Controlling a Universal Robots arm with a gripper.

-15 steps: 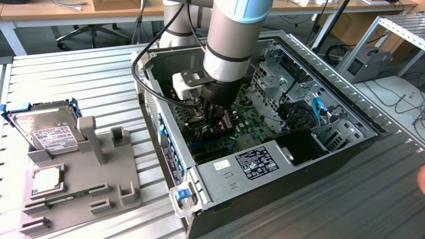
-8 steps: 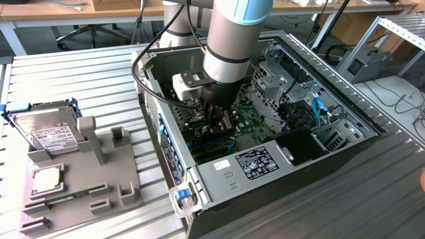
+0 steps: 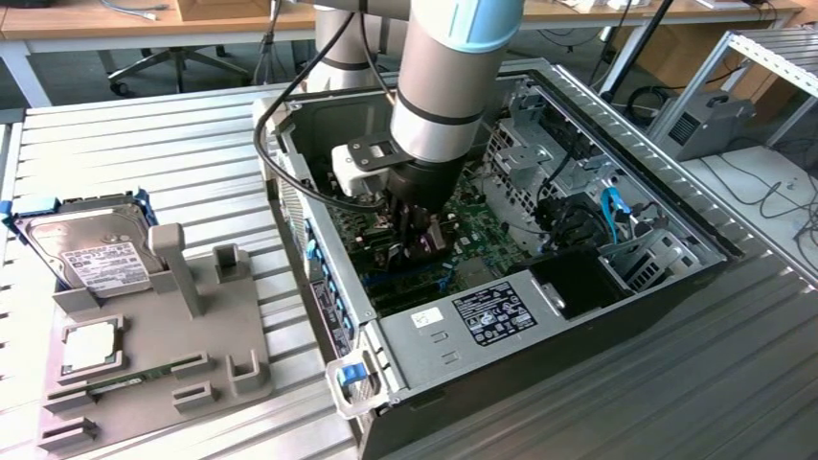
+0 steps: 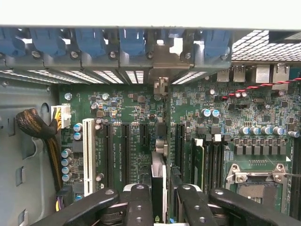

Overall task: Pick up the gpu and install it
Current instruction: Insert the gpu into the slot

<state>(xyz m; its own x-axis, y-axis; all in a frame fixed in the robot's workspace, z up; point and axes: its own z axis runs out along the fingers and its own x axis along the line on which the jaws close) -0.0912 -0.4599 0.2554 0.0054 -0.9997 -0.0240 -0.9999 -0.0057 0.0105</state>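
We see the robot arm reaching down into an open computer case (image 3: 601,125) lying on the tabletop (image 3: 153,163). Its gripper (image 4: 159,195) holds the gpu (image 4: 158,181) on edge, fingers (image 4: 139,207) closed on both flat faces, directly over a slot on the green motherboard (image 4: 136,117). We judge the card light, stiff and fragile, best gripped by its faces near the top edge. Beside the case, a grey holder tray (image 3: 237,369) carries a silver hard drive (image 3: 83,251) and a thin memory stick (image 3: 122,379).
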